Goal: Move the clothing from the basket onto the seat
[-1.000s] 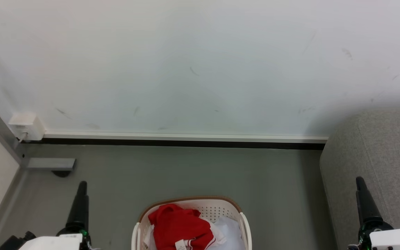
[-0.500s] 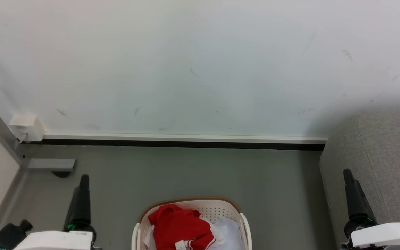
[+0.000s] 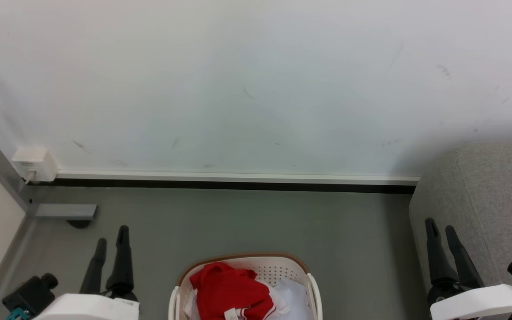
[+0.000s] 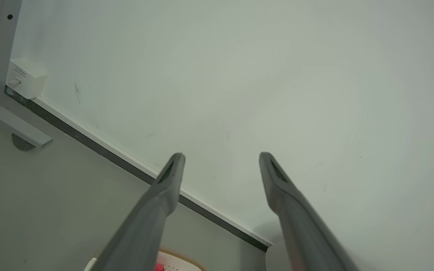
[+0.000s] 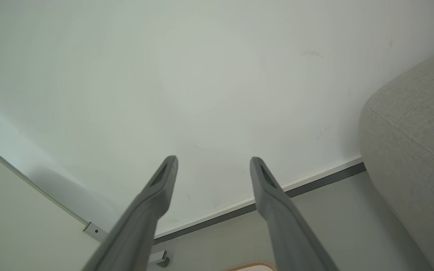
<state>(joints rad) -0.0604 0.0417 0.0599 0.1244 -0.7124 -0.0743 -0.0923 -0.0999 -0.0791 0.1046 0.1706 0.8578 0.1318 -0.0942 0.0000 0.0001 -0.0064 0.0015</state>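
Observation:
The white perforated basket (image 3: 282,270) with a tan-brown rim stands on the floor at the bottom middle of the head view. Red clothing (image 3: 229,289) lies bunched in it, with white striped trim and a small white tag at its near edge. The grey seat (image 3: 491,195) rises at the right; its rounded corner (image 5: 413,128) also shows in the right wrist view. My left gripper (image 3: 112,235) stands open left of the basket, holding nothing. Open and bare too, my right gripper (image 3: 439,226) stands by the seat's corner. A sliver of the basket (image 4: 179,263) shows between the left fingers.
A pale bluish-white pad (image 3: 294,298) lies under the clothing in the basket. A white wall (image 3: 256,89) with a dark baseboard runs behind. A metal frame leg (image 3: 62,210) and a white wall box (image 3: 34,163) sit at the left. Grey floor (image 3: 256,218) spreads before the basket.
Both grippers have rolled about their own axes, so both fingers of each now show side by side. The left moved right toward the basket; the right shifted left. The clothing has not moved.

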